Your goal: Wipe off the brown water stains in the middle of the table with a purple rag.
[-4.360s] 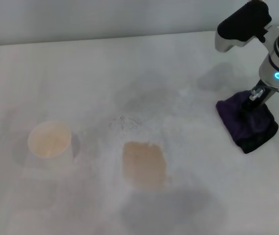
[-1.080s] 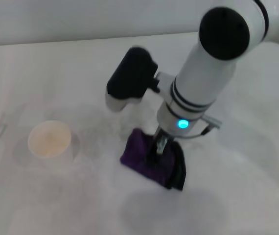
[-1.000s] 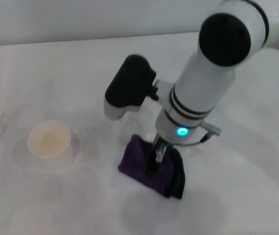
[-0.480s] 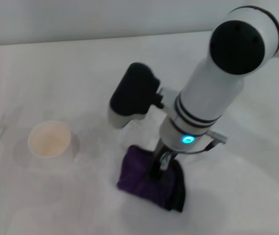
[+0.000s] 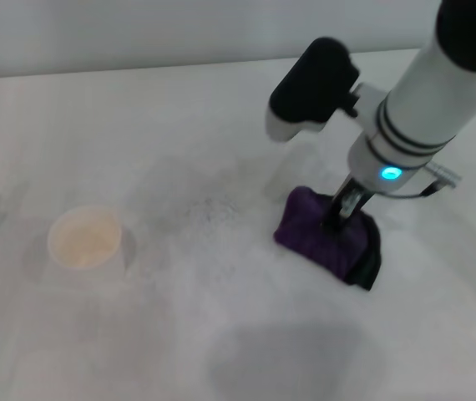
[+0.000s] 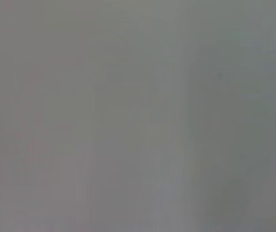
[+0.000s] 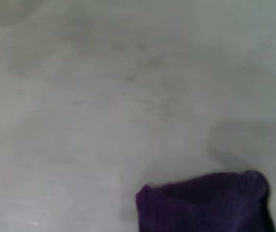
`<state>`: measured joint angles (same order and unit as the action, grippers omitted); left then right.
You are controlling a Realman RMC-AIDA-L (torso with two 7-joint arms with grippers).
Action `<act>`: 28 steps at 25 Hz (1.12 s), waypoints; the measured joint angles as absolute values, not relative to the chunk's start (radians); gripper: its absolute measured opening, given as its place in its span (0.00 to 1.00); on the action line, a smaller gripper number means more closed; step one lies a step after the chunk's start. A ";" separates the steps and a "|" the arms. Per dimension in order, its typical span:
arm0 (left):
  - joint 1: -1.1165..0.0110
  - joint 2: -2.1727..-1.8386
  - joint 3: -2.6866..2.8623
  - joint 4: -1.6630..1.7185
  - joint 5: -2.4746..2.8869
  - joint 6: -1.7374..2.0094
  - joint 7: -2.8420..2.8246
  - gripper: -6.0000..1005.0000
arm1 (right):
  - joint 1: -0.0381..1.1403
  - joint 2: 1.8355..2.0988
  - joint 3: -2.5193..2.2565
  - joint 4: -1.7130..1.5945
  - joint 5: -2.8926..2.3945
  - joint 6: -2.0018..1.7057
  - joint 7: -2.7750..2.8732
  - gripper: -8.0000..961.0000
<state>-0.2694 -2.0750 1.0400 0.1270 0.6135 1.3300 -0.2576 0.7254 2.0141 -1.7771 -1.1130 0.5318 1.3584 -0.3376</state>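
Observation:
My right gripper (image 5: 338, 215) is shut on the purple rag (image 5: 317, 231) and presses it onto the white table (image 5: 179, 125), right of the middle. The rag is dark purple with a black edge at its near right corner. It also shows in the right wrist view (image 7: 206, 203), resting on the tabletop. No tan patch of the brown water stains shows on the table where it lay before; only a faint damp speckled area (image 5: 209, 213) remains left of the rag. My left gripper is out of view; the left wrist view shows only blank grey.
A white paper cup (image 5: 84, 237) with pale tan liquid stands at the left. A grey shadow blotch (image 5: 284, 359) lies on the table near the front edge. The table's far edge (image 5: 138, 71) meets a grey wall.
My right arm has dragged the rag from the middle of the table toward the right and a little farther away. The tan patch seen earlier no longer shows.

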 joint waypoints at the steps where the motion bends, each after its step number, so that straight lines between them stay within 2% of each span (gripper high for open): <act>1: -0.271 -2.075 1.040 0.127 0.614 1.327 -0.258 0.87 | 0.723 2.013 -1.755 -1.118 0.512 1.366 -0.340 0.10; 12: -0.284 -2.075 1.040 0.135 0.614 1.312 -0.258 0.87 | 0.711 2.009 -1.454 -1.005 0.370 1.377 -0.467 0.11; 28: -0.313 -2.074 1.042 0.134 0.614 1.304 -0.265 0.87 | 0.703 2.009 -1.356 -0.981 0.366 1.339 -0.520 0.13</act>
<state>-0.3132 -2.0740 1.0422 0.1336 0.6136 1.3038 -0.2648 0.7026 2.0085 -1.3559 -0.9806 0.3656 1.3390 -0.5197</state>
